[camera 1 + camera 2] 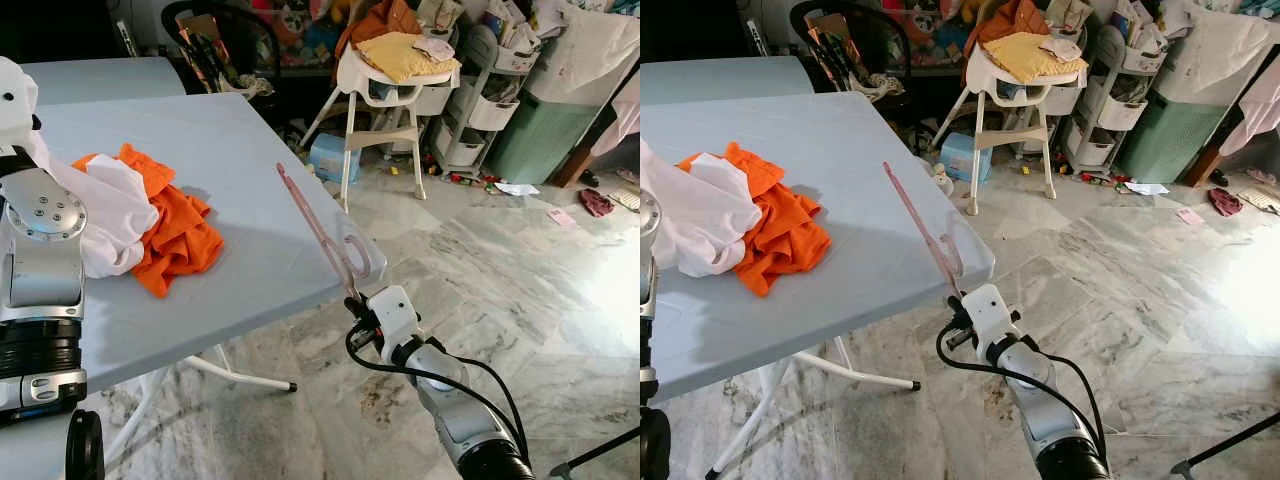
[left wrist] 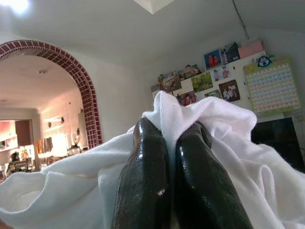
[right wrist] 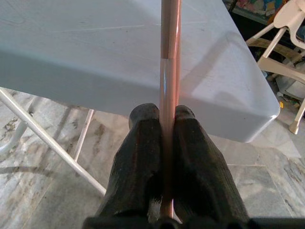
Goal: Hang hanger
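Obs. Right gripper (image 3: 162,119) is clenched on the hanger (image 1: 322,232), a thin pink one. The right wrist view shows both black fingers (image 3: 140,157) pressed flat against the bar with no gap. In the left eye view the hanger rises from the gripper toward 11 o'clock, tilted over the near corner of the grey table (image 1: 240,170); its hook (image 1: 362,255) curls just above the grip point. I cannot tell whether it touches the tabletop or rides clear of it.

Left gripper (image 2: 178,143) is clenched on the white cloth (image 2: 228,129). Fingers together, fabric bunched up between and around them, lifted with the camera looking up at wall and ceiling. In the head view the white garment (image 1: 110,210) drapes off the left arm at 9 o'clock, over the orange cloth (image 1: 180,235) lying on the table.

Step in hand (judgement): both pieces are picked up, one per arm, and not yet joined. No rail or rod for hanging can be made out among the clutter at 12 to 2 o'clock (high chair (image 1: 385,85), shelves, green bin).

Next move calls for: bringing the hanger's free end across toward 9 o'clock and into the garment's opening while the left arm keeps the cloth spread. The thin bar is gripped near one end, so it may pivot in the fingers under load.
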Tool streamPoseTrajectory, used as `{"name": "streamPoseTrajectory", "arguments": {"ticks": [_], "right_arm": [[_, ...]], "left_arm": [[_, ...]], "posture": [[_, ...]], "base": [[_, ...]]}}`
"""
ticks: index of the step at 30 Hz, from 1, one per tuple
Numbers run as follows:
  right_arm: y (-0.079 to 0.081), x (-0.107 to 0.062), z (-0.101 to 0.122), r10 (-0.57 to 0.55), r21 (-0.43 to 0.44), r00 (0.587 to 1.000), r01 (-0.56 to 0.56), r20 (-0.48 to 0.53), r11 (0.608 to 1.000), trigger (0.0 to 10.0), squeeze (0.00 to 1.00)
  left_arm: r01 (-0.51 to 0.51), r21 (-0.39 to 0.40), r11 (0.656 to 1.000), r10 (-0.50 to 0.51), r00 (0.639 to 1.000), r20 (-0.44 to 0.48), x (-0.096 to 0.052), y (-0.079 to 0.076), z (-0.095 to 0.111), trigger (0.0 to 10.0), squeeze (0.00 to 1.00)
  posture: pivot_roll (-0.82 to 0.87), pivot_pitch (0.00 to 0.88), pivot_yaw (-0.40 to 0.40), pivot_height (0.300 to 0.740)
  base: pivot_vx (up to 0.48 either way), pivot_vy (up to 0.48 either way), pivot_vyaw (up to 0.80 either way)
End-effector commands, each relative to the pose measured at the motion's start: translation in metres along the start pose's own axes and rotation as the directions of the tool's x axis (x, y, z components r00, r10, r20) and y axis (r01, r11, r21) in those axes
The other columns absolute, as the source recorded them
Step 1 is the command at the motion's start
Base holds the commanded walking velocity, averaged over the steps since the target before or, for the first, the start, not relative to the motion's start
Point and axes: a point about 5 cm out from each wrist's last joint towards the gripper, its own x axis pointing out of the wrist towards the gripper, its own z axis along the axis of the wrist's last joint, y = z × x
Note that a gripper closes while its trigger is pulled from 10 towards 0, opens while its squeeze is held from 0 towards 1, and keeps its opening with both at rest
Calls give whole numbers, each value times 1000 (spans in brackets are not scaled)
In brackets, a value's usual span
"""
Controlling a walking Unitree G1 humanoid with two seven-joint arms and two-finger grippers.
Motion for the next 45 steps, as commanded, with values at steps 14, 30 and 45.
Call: {"name": "streamPoseTrajectory", "arguments": {"ticks": [14, 30, 45], "right_arm": [[4, -3, -12, 15, 7, 998, -15, -66, 1000, 10000, 0], [8, -4, -14, 11, 20, 998, -10, -65, 1000, 10000, 0], [4, -6, -15, -8, 20, 998, 10, -64, 1000, 10000, 0]], "left_arm": [[266, -127, 956, -294, 875, -385, -99, -32, -77, 10000, 1000], [286, -335, 898, -430, 734, -526, -149, -33, -102, 10000, 1000], [320, -452, 833, -515, 746, -421, -169, -17, -63, 10000, 1000]], "posture": [[63, 0, -109, 740], [65, 0, -93, 740], [66, 0, -86, 740]], "base": [[0, 0, 0], [0, 0, 0], [0, 0, 0]]}}
